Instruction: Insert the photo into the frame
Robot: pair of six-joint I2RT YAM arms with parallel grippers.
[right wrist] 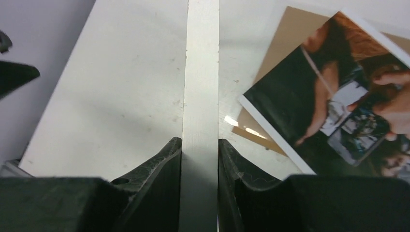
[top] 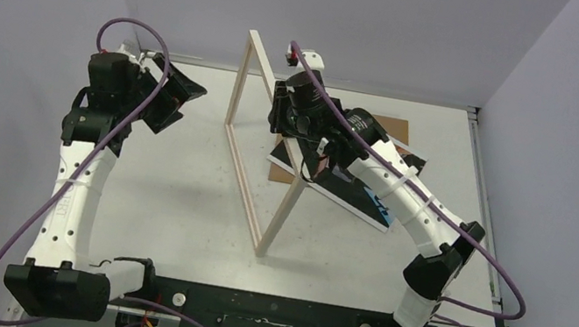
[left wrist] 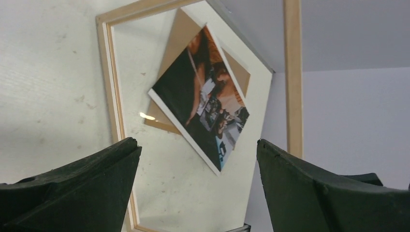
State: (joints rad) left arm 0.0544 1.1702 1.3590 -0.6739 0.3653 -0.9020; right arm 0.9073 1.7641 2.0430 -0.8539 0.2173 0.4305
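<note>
Right gripper (right wrist: 199, 145) clamps the upright pale-wood rectangular frame (top: 243, 187). Left gripper (left wrist: 197, 145) stands wide apart, empty, facing the dark rectangular photo (left wrist: 203, 101).

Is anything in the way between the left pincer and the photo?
Yes. The frame, held upright on its edge by the right pincer, stands between the open left pincer and the photo lying flat beyond it.

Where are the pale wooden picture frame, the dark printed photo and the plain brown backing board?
pale wooden picture frame (top: 242, 187): top view, its lower rail.
dark printed photo (left wrist: 200, 104): left wrist view, middle of the print.
plain brown backing board (right wrist: 292, 34): right wrist view, its bare upper part.
</note>
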